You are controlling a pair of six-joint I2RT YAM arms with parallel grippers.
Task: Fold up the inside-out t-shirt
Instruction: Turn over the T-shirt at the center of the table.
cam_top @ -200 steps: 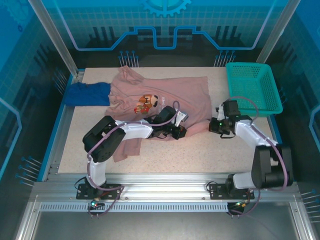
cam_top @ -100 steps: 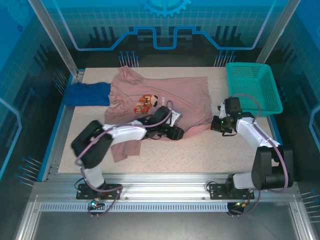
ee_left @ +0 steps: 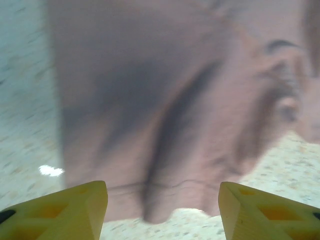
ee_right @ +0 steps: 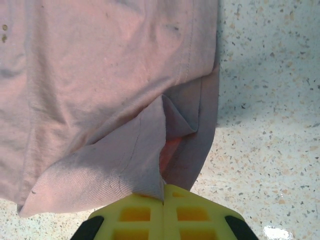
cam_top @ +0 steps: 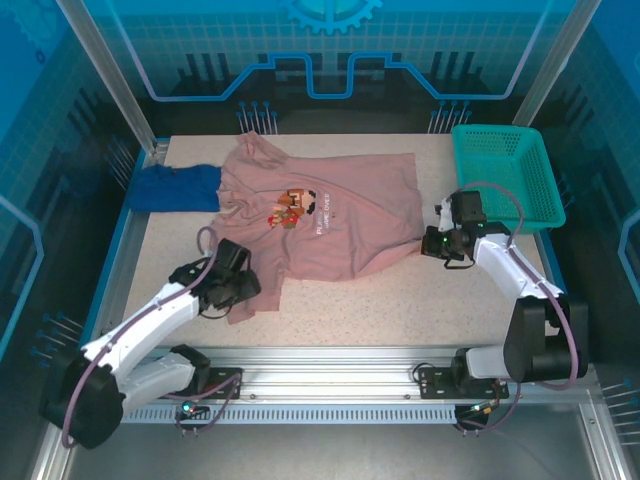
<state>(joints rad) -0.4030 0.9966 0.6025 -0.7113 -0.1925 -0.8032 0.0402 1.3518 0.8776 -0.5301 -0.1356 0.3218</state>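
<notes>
**Take the left edge cleanly before lifting**

Our right gripper (ee_right: 164, 195) had its fingers pressed together on a bunched corner of the shirt (cam_top: 340, 215), with the hem running straight into them. Our left gripper (ee_left: 162, 199) had its fingers spread wide and held nothing, and the shirt's edge lay just ahead of its tips, between them. The shirt lay spread on the table (cam_top: 400, 300), reaching from one gripper across to the other. We judged that the left should come down onto that edge and take every layer there, not the top one alone. Both should then lift evenly so the cloth would not skew. The left wrist view was blurred, so we could not tell hem from sleeve there, nor how many layers lay ahead. How deep the right's bite went was hidden under its fingers
</notes>
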